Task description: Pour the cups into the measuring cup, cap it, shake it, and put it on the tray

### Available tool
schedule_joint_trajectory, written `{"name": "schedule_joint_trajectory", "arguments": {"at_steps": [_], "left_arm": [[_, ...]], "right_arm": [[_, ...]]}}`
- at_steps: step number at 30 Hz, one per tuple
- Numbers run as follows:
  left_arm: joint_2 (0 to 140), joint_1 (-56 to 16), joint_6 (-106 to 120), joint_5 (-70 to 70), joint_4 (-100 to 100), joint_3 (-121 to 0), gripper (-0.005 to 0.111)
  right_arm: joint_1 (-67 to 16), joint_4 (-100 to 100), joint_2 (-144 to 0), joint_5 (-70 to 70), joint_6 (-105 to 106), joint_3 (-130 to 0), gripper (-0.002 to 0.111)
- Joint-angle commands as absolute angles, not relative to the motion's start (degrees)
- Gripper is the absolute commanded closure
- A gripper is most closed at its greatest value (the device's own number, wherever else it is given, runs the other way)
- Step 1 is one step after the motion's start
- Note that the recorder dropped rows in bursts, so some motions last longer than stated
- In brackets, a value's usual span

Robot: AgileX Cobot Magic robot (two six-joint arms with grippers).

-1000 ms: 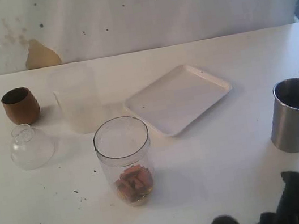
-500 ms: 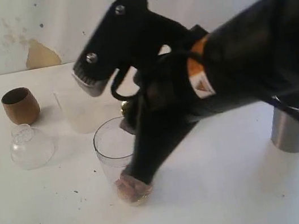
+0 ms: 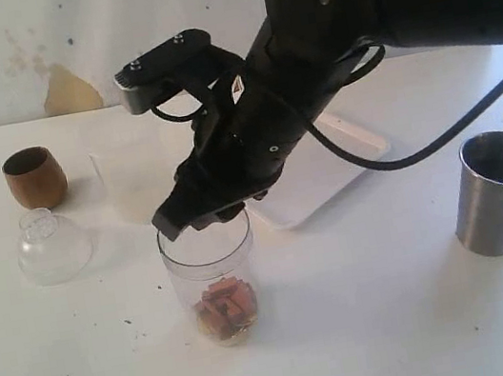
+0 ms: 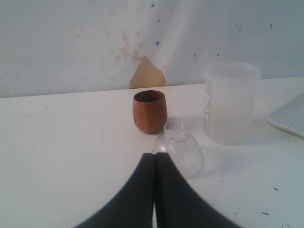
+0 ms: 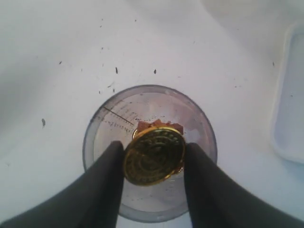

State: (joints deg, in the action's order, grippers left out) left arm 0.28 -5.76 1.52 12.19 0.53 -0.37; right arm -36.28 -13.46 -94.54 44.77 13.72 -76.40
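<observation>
Right claw hangs over the measuring cup, gripping a gold disc (orange bits inside, below). Left claw is pinched shut, empty.

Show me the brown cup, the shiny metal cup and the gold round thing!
brown cup (image 4: 149, 114), left wrist view, middle of its side.
metal cup (image 3: 494, 210), exterior view, middle of its outer wall.
gold round thing (image 5: 154, 155), right wrist view, centre of its face.
</observation>
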Motion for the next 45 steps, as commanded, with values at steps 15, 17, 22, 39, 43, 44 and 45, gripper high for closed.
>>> {"name": "schedule_joint_trajectory", "arguments": {"at_steps": [15,17,22,39,43,44,45], "left_arm": [[0.00,-6.09,1.39,11.70,0.00,0.00,0.107],[0.00,-6.09,1.39,11.70,0.00,0.00,0.107],[0.00,-6.09,1.39,11.70,0.00,0.00,0.107],[0.00,-6.09,1.39,11.70,0.00,0.00,0.107],[0.00,-6.09,1.39,11.70,0.00,0.00,0.107],[0.00,-6.09,1.39,11.70,0.00,0.00,0.107],[0.00,-6.09,1.39,11.70,0.00,0.00,0.107]], "right_arm": [[-35.79,-18.22,-96.62,46.58,13.30,-76.81,0.101],[-35.79,-18.22,-96.87,46.58,13.30,-76.92,0.086],[-35.79,-18.22,-96.87,45.65,13.30,-77.97,0.048],[-35.79,8.10,-84.08,60.30,0.31,-83.83,0.059],[-35.26,21.10,-77.81,64.46,-7.47,-83.23,0.059],[-34.78,22.79,-76.18,64.92,-8.99,-82.51,0.059],[-34.08,23.81,-74.66,65.49,-10.44,-81.71,0.059]]}}
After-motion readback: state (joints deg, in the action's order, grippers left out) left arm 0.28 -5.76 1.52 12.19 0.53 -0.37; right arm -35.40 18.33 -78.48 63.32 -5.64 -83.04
